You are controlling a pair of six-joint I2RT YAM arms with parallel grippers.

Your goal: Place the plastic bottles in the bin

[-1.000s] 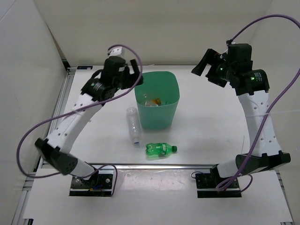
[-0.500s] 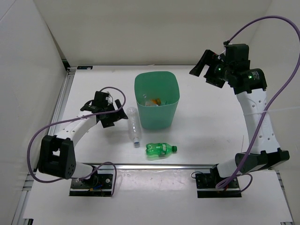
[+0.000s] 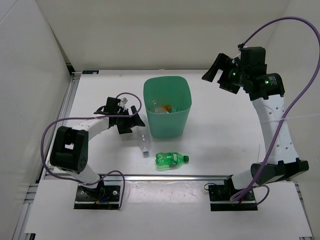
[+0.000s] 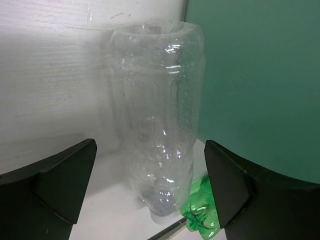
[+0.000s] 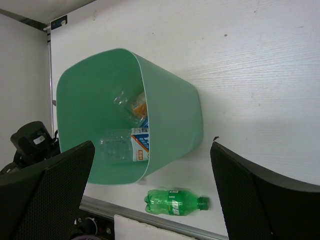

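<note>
Two on tabletop [image 3: 220, 130]: clear bottle [image 3: 144, 142] by bin [image 3: 170, 125], green bottle [image 3: 171, 159] apart. I see L end effector [image 3: 132, 124] wide, astride clear bottle; R end effector [image 3: 219, 76] wide, empty.

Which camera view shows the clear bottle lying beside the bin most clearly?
The left wrist view: the clear bottle fills the frame, between the fingers of the open left gripper. The top view shows it small, partly covered by that gripper. The right wrist view does not show it.

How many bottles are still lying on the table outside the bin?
2. A clear bottle lies just left of the bin; a green bottle lies on the bin's robot-facing side. Others already inside the bin are partly hidden.
</note>
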